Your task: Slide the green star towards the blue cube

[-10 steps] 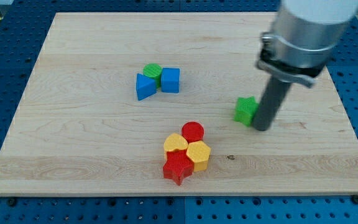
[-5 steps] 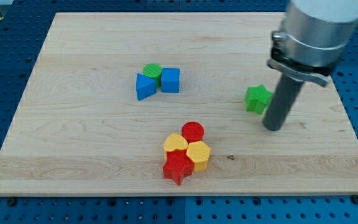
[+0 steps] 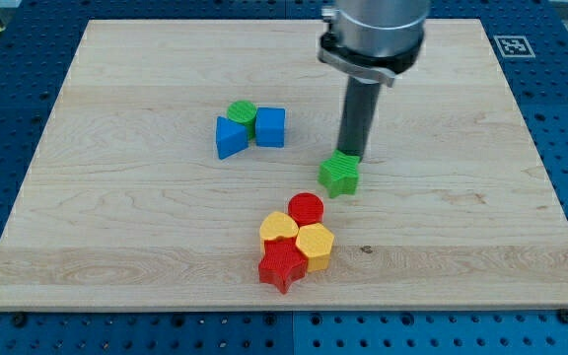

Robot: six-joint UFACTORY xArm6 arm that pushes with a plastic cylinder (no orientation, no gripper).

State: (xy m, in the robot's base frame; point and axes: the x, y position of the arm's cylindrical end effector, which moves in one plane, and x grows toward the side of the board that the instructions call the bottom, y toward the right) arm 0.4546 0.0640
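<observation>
The green star (image 3: 340, 175) lies near the board's middle, right of centre. The blue cube (image 3: 270, 126) sits up and to its left, touching a green round block (image 3: 242, 111) and a blue wedge-shaped block (image 3: 230, 136). My tip (image 3: 349, 156) stands just above the star's upper right edge, touching or nearly touching it. The rod rises from there toward the view's top.
A tight cluster lies below and left of the star: a red round block (image 3: 306, 208), two yellow blocks (image 3: 279, 227) (image 3: 316, 244) and a red star (image 3: 283, 264). The wooden board (image 3: 116, 217) rests on a blue perforated table.
The rod has moved from the right of the star to its upper side. The green star now lies further left and lower, closer to the red and yellow cluster.
</observation>
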